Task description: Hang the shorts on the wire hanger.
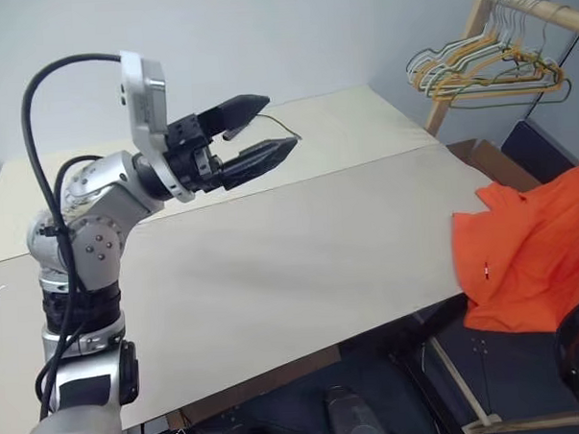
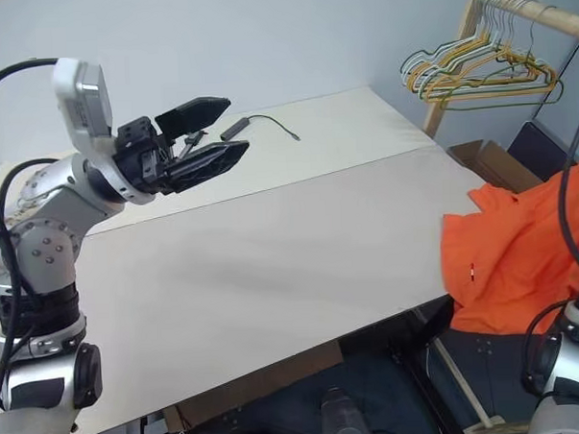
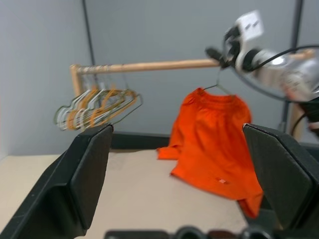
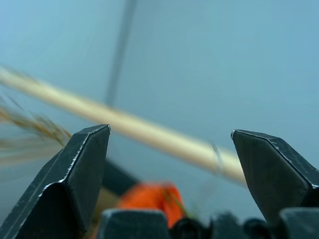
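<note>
Where the pale tabletop (image 1: 272, 266) runs from the near left toward the far right, it is bare but for a small dark adapter with a thin cable (image 2: 261, 124) lying near its far edge, and a seam splits it into two boards. Behind it stands a plain grey-blue wall (image 1: 291, 34). At the far right a wooden rail (image 3: 149, 65) carries a bundle of yellow, green and white hangers (image 1: 480, 69), bunched together and tilted.

The shorts (image 3: 214, 134) hang from the wire hanger (image 3: 218, 85), whose hook goes up to the wooden rail; only the hook and a short stretch of its shoulders show above the waistband. The shorts hang with the waistband at the top and the legs pointing down, their long axis close to upright, and their lower part drapes over the right edge of the table. A tiny pale mark sits near one hem.

The left gripper (image 1: 257, 132) is held above the far left of the table, pointing right, its fingers spread and empty. The right gripper (image 4: 169, 164) has its fingers wide apart with nothing between them, pointing up toward the rail
</note>
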`<state>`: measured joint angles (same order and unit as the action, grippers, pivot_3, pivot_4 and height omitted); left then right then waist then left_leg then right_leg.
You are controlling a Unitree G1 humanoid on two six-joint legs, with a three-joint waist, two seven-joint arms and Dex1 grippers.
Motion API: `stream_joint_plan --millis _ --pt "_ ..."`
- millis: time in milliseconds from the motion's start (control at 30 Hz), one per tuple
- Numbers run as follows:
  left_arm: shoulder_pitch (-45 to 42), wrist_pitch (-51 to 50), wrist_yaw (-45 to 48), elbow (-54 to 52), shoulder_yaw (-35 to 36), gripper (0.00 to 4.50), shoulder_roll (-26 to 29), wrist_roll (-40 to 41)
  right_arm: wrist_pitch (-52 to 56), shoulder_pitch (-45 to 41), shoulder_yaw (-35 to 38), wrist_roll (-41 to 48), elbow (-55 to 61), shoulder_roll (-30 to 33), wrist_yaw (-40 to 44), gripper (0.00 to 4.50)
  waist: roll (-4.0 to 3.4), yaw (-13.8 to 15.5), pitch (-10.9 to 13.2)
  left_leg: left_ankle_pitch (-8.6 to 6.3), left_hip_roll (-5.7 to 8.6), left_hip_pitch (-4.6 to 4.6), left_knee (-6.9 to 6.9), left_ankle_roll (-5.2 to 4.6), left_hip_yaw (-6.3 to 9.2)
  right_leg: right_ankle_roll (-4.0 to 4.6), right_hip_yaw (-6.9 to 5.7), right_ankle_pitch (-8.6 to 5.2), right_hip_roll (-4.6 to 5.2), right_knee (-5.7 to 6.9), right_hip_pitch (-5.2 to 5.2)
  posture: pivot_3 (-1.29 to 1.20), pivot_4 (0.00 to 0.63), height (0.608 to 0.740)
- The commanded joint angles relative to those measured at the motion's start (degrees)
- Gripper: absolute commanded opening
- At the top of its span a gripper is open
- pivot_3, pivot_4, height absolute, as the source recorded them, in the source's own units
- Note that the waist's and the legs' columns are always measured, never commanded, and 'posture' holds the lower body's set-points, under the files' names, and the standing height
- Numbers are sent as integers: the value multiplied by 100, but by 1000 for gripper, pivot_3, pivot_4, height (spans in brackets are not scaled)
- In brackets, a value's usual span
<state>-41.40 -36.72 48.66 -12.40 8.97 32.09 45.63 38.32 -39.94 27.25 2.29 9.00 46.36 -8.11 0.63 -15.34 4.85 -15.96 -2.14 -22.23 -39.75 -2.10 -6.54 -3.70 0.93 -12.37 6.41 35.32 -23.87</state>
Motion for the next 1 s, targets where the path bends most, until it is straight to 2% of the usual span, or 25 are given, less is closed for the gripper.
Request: stream_joint_plan --millis 33,133,300,533,667,833,1000 --pt "176 323 81 -30 -50 4500 98 -314 -651 95 -239 613 478 -60 1106 4467 0 1 0 -1 0 0 0 -1 0 0 0 0 0 0 1 -241 81 740" --pt "471 338 222 -123 -92 4500 295 -471 -966 385 -768 1125 608 -212 2276 4467 5 -6 3 -8 -5 32 1 -13 3 0 -9 0 -2 -15 43 -201 79 740" --pt "1018 471 314 -462 -122 4500 682 -847 -705 438 -1477 1899 347 -316 3838 4467 8 98 5 -12 -4 51 1 -19 6 0 -12 1 1 -17 65 -116 70 740" --pt "2161 364 379 -1172 319 4500 1382 -880 -1135 417 -2487 2166 -131 -217 6036 4467 14 642 10 -14 -12 43 5 -22 6 4 -20 1 -2 -22 56 3 75 740" --pt "2645 227 344 -1559 640 4500 1585 -701 -1424 200 -2801 2060 -466 -298 6605 4467 16 1008 11 -14 -13 36 3 -21 2 9 -28 1 -1 -21 48 47 76 740" --pt "2893 178 228 -1716 787 4500 1674 -675 -1606 -15 -2917 1919 -807 -414 6781 4467 17 1469 12 -12 -13 25 1 -16 -5 21 -41 0 -1 -21 39 62 74 740" --pt "2962 247 300 -1669 736 4500 1719 -706 -1695 130 -2893 1847 -732 -353 6901 4467 18 1600 11 -6 -12 -8 -2 -5 -29 28 -53 0 -1 -21 11 48 70 740"
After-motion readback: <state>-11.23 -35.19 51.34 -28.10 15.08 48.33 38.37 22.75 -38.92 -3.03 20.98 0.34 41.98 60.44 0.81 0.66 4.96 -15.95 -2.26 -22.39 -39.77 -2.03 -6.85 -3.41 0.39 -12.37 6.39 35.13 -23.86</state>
